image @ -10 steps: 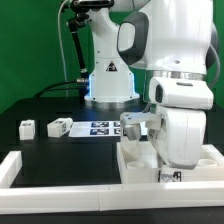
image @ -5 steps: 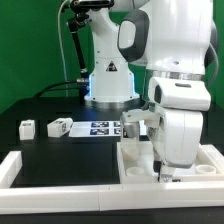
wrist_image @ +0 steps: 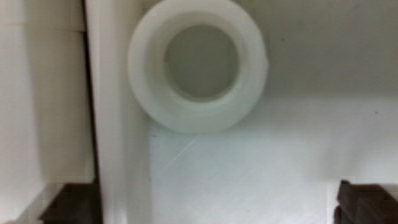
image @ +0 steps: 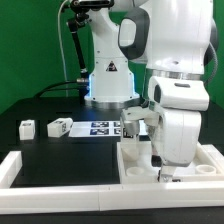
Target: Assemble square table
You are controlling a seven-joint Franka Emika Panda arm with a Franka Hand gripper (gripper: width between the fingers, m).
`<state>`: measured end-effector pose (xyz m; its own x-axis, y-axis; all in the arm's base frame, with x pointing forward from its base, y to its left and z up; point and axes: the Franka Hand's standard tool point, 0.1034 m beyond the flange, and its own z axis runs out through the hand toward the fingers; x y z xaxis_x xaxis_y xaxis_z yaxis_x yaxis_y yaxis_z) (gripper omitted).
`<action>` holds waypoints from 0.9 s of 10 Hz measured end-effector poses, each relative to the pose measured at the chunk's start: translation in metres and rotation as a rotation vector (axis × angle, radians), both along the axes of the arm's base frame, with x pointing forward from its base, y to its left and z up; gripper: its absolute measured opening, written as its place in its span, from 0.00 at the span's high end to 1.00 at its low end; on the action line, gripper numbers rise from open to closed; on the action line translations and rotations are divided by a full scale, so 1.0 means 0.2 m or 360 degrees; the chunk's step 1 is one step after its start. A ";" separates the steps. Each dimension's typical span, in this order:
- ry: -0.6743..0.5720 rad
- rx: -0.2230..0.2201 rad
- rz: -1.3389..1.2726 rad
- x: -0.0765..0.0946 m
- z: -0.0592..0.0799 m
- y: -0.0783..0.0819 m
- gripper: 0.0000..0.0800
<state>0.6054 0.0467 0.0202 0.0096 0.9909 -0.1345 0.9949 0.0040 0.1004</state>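
Note:
The square table panel (image: 140,163), white with a raised rim, lies at the front on the exterior view's right. My gripper (image: 165,170) points down just above its front part. In the wrist view the panel (wrist_image: 249,165) fills the picture, with a round raised socket (wrist_image: 199,65) and the rim (wrist_image: 111,120) beside it. My gripper (wrist_image: 221,205) is open, its dark fingertips (wrist_image: 71,205) far apart with nothing held between them. Two small white leg blocks (image: 25,127) (image: 60,126) with tags lie on the black table at the exterior view's left.
The marker board (image: 100,128) lies in front of the arm's base. Another tagged white piece (image: 135,120) sits by the panel's far edge. Long white border bars (image: 12,165) (image: 70,192) run along the exterior view's left and the front. My arm hides part of the panel.
My gripper has shifted slightly over the panel's front part. A tag seen under it before is still partly visible there. The leg blocks have not moved.

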 end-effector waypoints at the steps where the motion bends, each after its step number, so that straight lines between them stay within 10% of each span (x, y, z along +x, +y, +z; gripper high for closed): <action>1: 0.0000 0.0000 0.0000 0.00 0.00 0.00 0.19; 4: 0.0009 -0.0006 -0.0009 0.00 0.02 -0.01 0.19; 9: 0.0002 -0.0033 -0.0294 -0.09 0.43 -0.12 0.19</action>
<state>0.5873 0.0225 0.1061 0.1909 0.9693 -0.1551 0.9791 -0.1767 0.1010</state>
